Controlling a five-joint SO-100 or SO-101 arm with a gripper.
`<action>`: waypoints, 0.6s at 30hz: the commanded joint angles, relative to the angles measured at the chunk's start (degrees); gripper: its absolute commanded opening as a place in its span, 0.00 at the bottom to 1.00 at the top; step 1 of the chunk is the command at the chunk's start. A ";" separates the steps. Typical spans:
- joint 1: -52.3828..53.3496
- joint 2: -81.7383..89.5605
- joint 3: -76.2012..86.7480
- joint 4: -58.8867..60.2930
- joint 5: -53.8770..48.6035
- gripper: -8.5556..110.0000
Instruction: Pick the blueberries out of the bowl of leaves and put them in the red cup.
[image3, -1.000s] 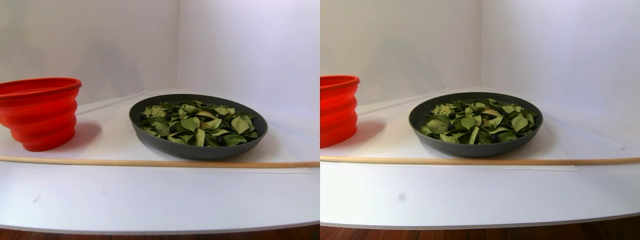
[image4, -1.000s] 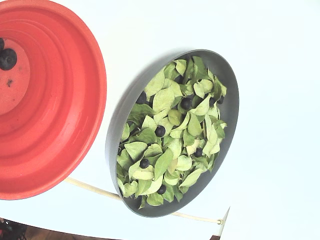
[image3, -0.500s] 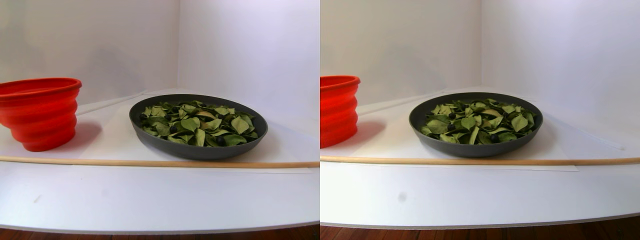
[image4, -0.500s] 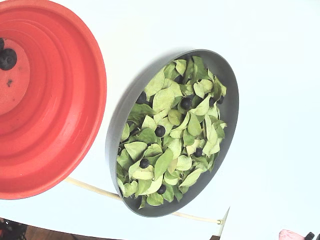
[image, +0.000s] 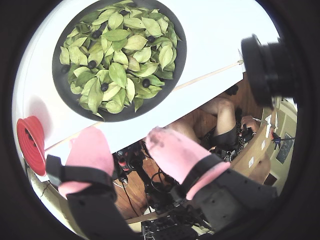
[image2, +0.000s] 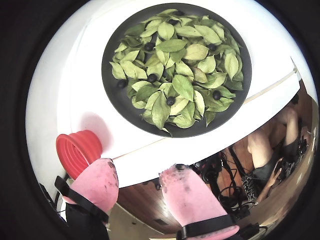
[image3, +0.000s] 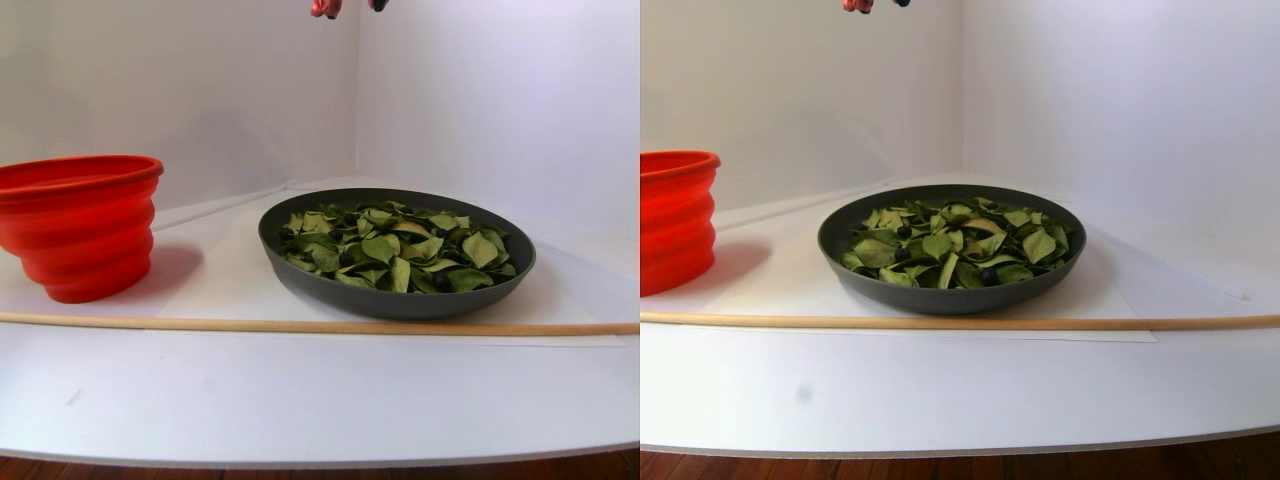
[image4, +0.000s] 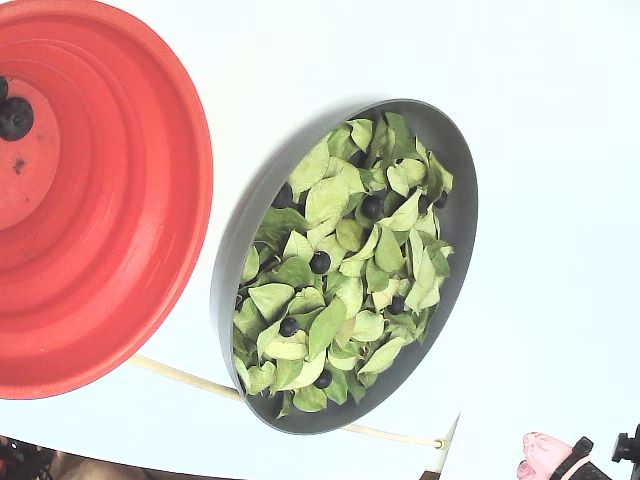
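Gripper: pink-padded fingers spread wide, nothing between them; hangs high, off the near edge of the table, only its tips showing at the top of the stereo pair view.

Bowl: dark grey, shallow, on the table, ahead of and below the gripper in both wrist views. Any move to pick runs forward and down over the table edge.

Leaves: fill the bowl, green, overlapping.

Blueberries: several scattered among the leaves, partly covered; the count is uncertain, since some may lie hidden. At least one more rests at the bottom of the cup.

Cup: red, ribbed, just left of the bowl in the fixed view, not touching it.

Rod: thin wooden, lying along the table in front of the bowl.

Surface: white table, white walls behind the bowl. Room: wood floor and cables below the table edge in a wrist view.
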 joint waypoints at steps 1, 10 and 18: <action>0.18 0.09 -0.44 -1.41 -0.97 0.21; 2.99 -3.08 -0.35 -6.33 -6.24 0.22; 1.41 -6.77 -0.97 -8.00 -7.65 0.22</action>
